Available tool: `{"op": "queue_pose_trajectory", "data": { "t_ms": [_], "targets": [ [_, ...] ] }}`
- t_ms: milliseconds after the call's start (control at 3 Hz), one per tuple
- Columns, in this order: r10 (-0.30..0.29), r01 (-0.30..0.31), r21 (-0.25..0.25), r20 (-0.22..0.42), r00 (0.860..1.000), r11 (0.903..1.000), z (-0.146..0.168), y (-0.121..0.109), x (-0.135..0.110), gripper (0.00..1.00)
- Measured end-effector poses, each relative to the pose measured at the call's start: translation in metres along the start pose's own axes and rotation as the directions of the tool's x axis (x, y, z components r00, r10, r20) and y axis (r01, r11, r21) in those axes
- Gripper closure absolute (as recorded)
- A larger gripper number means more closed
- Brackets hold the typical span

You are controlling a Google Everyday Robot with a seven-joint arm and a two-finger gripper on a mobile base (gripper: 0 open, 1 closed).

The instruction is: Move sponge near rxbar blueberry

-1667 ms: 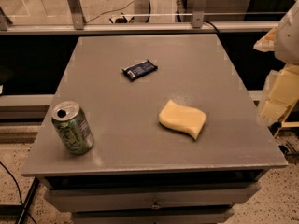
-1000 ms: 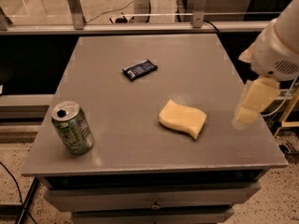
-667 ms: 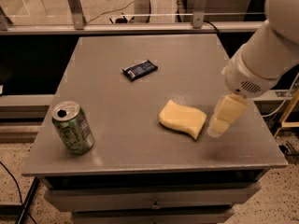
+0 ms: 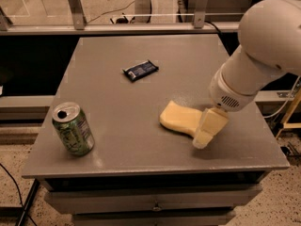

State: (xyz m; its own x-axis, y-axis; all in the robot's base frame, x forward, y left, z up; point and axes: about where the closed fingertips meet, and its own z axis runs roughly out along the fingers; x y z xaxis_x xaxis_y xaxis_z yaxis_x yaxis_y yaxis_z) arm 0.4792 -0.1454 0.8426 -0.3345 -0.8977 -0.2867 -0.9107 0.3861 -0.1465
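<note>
Gripper (image 4: 208, 130), fully open, at right end of sponge (image 4: 178, 118); risk: off-centre contact skews it past rxbar blueberry (image 4: 140, 70).

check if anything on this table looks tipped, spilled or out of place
Nothing stands out. The soda can stands upright at front left, the snack bar lies flat toward the back, and the sponge lies flat right of centre with the hand at its right end.

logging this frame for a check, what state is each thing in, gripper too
sponge: lying flat, not lifted
rxbar blueberry: lying flat, well apart from the sponge
soda can: upright, front left
gripper: low at the sponge's right end, grasp not visible
</note>
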Motion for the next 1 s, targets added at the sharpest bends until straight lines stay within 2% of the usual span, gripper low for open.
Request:
{"op": "queue_pose_trajectory", "data": {
  "t_ms": [333, 667, 1000],
  "targets": [
    [0.000, 0.000, -0.048, -0.002, 1.000, 0.9989, 0.014, 0.011, -0.009, 0.00],
    [-0.009, 0.009, -0.087, -0.001, 1.000, 0.9962, 0.024, 0.022, -0.020, 0.16],
    [-0.020, 0.019, -0.110, -0.003, 1.000, 0.9937, 0.030, 0.028, -0.028, 0.39]
  ]
}}
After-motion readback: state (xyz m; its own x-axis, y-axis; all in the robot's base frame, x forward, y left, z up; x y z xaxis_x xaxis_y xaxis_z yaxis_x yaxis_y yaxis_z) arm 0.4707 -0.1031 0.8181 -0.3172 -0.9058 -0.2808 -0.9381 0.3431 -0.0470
